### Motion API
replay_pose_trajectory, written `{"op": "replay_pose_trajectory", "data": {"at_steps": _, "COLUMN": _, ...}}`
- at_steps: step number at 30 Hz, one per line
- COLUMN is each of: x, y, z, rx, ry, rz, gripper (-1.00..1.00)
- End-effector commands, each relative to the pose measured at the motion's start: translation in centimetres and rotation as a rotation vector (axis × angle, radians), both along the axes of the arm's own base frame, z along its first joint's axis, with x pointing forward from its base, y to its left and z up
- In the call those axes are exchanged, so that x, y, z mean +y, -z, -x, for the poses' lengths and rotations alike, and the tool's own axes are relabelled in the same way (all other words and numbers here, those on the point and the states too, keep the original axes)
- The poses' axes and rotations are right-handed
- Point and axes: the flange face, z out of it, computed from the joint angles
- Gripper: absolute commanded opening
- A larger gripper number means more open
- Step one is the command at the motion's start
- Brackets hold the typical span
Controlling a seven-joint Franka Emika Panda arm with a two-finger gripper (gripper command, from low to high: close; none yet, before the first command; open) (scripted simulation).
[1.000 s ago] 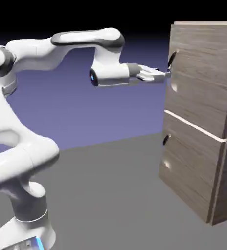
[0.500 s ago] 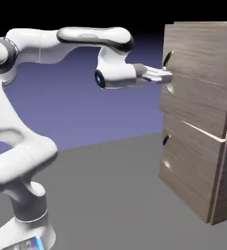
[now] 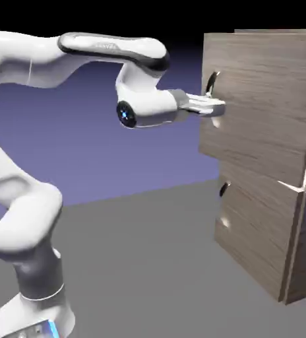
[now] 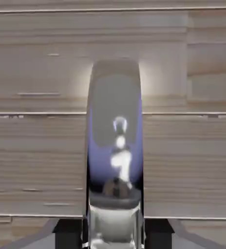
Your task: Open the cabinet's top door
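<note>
Two Views Meeting at the Upper Door

The exterior view is looking from beside the arm, taking in most of it and the cabinet from well back. The hand view is facing the upper door head-on from close by, its reflective handle filling the middle. Both views are sharing that door, its handle and the fingertips.

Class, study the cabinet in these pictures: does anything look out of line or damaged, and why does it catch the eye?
The top door stands askew, its handle side jutting out past the lower panel. That fits a door being opened: the gripper is closed on its handle. No damage shows.
</note>
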Motion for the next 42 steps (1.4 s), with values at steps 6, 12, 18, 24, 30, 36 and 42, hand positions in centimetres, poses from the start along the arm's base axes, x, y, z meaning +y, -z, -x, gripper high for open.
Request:
{"op": "replay_pose_trajectory", "data": {"at_steps": 6, "x": -3.1, "y": 0.0, "z": 2.8, "rx": 0.0, "ry": -0.129, "rz": -0.002, "gripper": -1.0}}
{"op": "replay_pose_trajectory", "data": {"at_steps": 12, "x": -6.7, "y": 0.0, "z": 5.2, "rx": 0.0, "ry": -0.267, "rz": -0.002, "gripper": -1.0}}
{"op": "replay_pose_trajectory", "data": {"at_steps": 18, "x": -11.1, "y": 0.0, "z": 7.4, "rx": 0.001, "ry": -0.419, "rz": -0.002, "gripper": -1.0}}
{"op": "replay_pose_trajectory", "data": {"at_steps": 24, "x": -15.9, "y": 0.0, "z": 8.8, "rx": 0.001, "ry": -0.575, "rz": -0.002, "gripper": -1.0}}
{"op": "replay_pose_trajectory", "data": {"at_steps": 30, "x": -20.9, "y": 0.0, "z": 9.5, "rx": 0.001, "ry": -0.731, "rz": -0.002, "gripper": -1.0}}
{"op": "replay_pose_trajectory", "data": {"at_steps": 36, "x": -25.7, "y": 0.0, "z": 9.5, "rx": 0.001, "ry": -0.882, "rz": -0.002, "gripper": -1.0}}
{"op": "replay_pose_trajectory", "data": {"at_steps": 42, "x": -30.0, "y": 0.0, "z": 8.8, "rx": 0.001, "ry": -1.017, "rz": -0.002, "gripper": -1.0}}
